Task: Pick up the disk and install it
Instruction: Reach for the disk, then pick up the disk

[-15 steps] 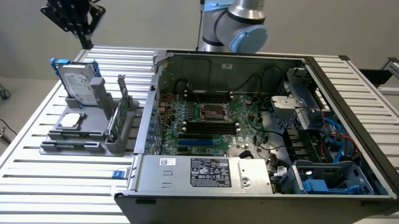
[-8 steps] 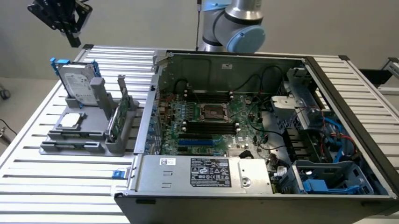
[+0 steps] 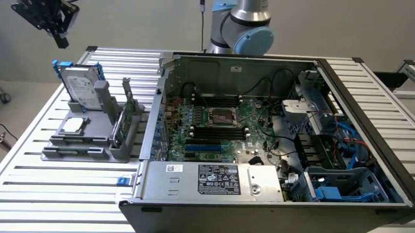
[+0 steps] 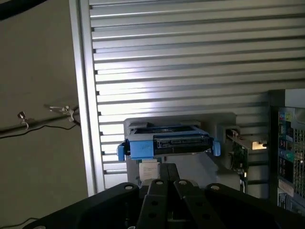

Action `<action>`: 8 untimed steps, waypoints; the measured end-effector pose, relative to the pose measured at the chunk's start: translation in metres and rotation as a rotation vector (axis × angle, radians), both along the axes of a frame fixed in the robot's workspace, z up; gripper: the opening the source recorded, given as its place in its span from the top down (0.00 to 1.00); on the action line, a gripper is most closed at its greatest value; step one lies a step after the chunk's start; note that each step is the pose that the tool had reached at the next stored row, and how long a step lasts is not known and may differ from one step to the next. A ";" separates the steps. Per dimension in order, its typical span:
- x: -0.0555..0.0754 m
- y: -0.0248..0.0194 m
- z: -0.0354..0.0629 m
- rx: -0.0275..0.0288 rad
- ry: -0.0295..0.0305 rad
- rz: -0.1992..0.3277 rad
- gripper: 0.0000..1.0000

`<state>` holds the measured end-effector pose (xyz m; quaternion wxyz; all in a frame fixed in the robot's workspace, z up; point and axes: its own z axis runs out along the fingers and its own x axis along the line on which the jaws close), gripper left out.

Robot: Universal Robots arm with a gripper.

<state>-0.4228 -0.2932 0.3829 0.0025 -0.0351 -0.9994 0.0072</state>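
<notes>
Slatted metal table [image 3: 58,194]: disk [image 3: 83,87] on edge in grey holder [image 3: 84,145], end effector [image 3: 60,41] above.

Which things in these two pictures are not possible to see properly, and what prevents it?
- Disk, exterior view: the grey holder hides its lower part, and the label print is too small to read.
- Disk, wrist view: it is seen edge-on, so its labelled face is hidden.
- Gripper, exterior view: the picture's upper edge cuts off its top.
- Circuit card, exterior view: it stands nearly edge-on, and its components are too small to make out.
</notes>
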 end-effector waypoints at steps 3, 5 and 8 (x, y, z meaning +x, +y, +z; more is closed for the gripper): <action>-0.004 0.0001 -0.0003 -0.0014 0.0036 0.000 0.89; -0.004 0.0001 -0.0002 -0.0015 0.0038 0.000 0.89; -0.004 0.0001 -0.0002 -0.0015 0.0038 0.000 0.89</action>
